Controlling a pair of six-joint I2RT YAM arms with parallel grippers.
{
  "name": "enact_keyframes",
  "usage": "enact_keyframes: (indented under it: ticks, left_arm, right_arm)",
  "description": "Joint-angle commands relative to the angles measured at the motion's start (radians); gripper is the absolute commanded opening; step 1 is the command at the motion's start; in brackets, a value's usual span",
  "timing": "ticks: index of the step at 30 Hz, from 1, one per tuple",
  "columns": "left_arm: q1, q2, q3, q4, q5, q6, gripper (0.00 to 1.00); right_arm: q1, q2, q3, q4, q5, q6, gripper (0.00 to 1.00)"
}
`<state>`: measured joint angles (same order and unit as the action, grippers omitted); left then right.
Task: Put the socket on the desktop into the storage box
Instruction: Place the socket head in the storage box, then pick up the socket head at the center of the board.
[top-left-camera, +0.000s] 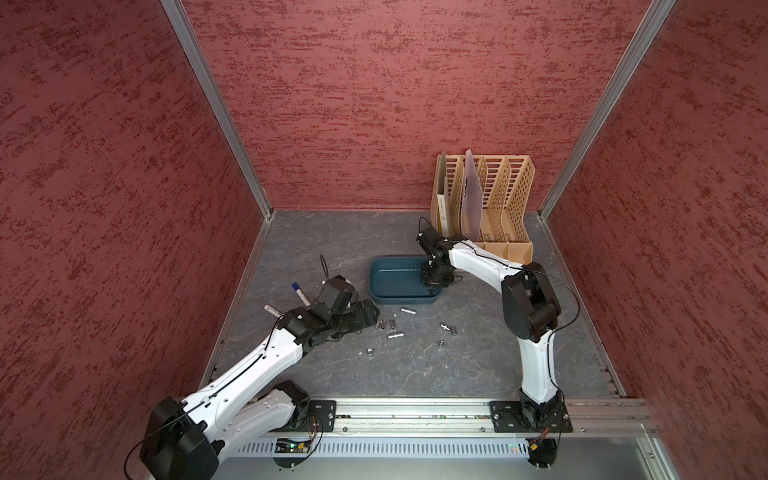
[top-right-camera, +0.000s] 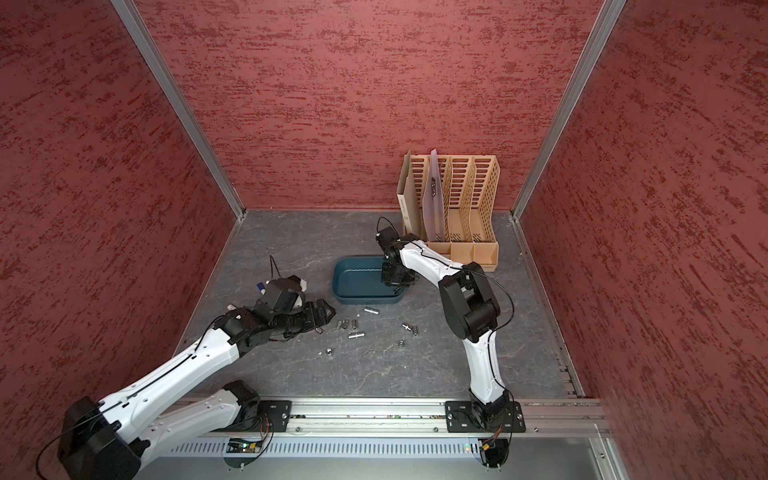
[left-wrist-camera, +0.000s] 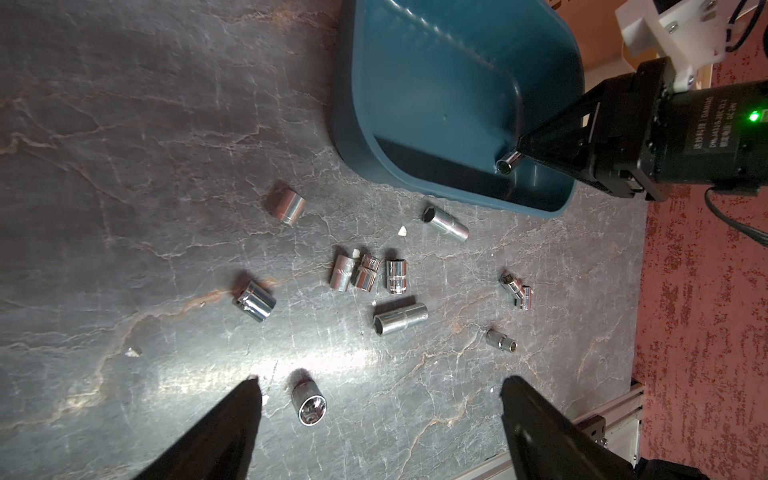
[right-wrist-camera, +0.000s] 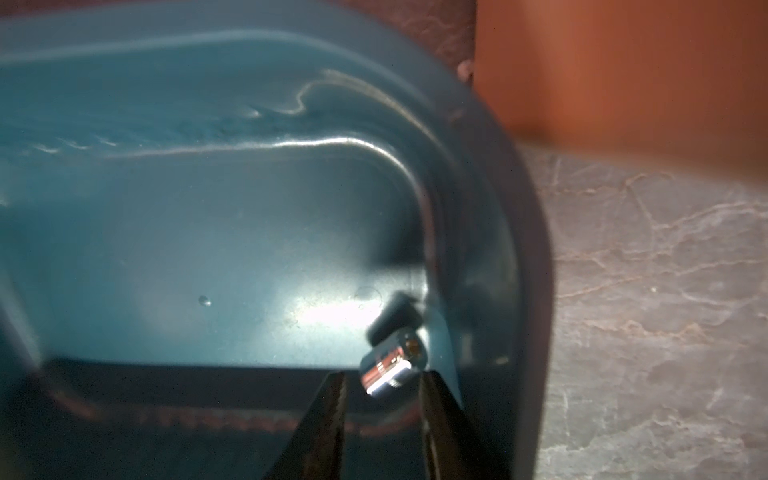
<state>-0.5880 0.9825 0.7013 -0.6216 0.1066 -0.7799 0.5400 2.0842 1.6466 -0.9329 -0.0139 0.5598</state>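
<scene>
We see red walls (top-left-camera: 374, 104), veined tabletop (top-left-camera: 415, 374), sockets (left-wrist-camera: 399, 318) at the box's (top-left-camera: 376, 266) six o'clock; left claw (left-wrist-camera: 380, 379) wide, right claw (right-wrist-camera: 382, 374) narrow around a socket (right-wrist-camera: 390, 365).

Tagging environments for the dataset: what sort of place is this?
Probably a lab robot cell dressed as a desk: red panel walls in metal framing, two arms bolted to a rail, and a marble-look desktop holding a file rack.
</scene>
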Motion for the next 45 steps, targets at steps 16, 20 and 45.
enact_keyframes:
  ticks: [16, 20, 45]
  left_arm:
    - [0.024, 0.035, 0.060, -0.064, -0.009, 0.049, 0.91]
    - [0.025, 0.050, 0.069, -0.072, -0.015, 0.049, 0.90]
    - [-0.205, 0.240, 0.093, 0.205, 0.110, 0.001, 0.88]
  right_arm:
    - [0.045, -0.281, -0.091, 0.052, 0.011, 0.000, 0.44]
    - [0.055, -0.367, -0.173, 0.071, 0.005, 0.006, 0.44]
    - [0.066, -0.689, -0.604, 0.095, 0.038, 0.096, 0.47]
